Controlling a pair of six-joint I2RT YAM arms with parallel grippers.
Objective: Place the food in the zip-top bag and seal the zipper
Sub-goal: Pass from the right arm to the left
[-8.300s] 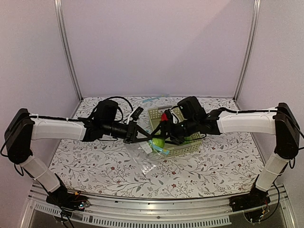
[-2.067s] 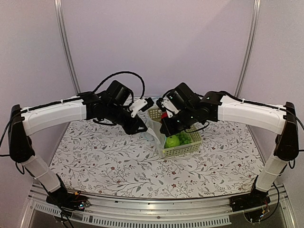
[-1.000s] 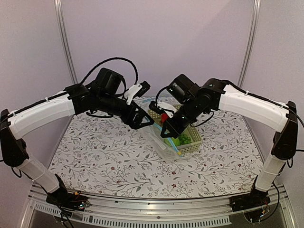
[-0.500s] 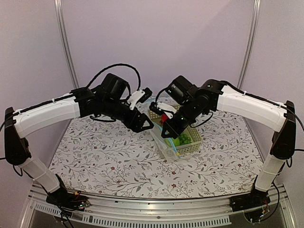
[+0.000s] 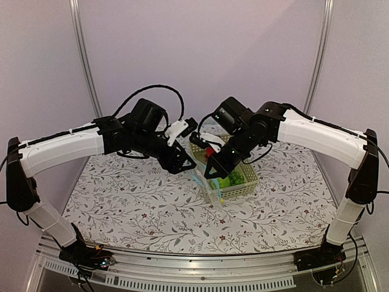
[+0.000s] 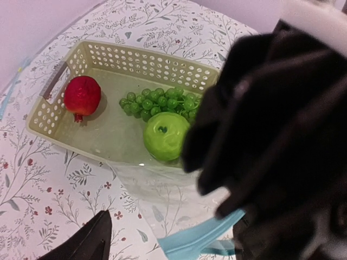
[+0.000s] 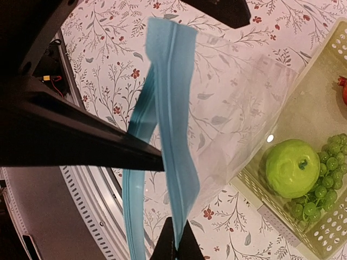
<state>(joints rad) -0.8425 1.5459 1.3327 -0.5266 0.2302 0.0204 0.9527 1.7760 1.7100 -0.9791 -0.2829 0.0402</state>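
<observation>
While right gripper (image 7: 174, 241) is staying pinched on the zipper (image 7: 172, 135), zip-top bag (image 7: 244, 114) dangling beneath it, left gripper (image 5: 187, 162), jaws apart but narrowing, is closing toward the free lip. Green apple (image 6: 165, 135) and red apple (image 6: 82, 96) are waiting beyond its fingertips, unbagged.

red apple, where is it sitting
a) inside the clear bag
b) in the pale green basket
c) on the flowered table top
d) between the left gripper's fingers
b: the red apple lies inside the pale green basket, near its handle end and apart from the grapes.
</observation>
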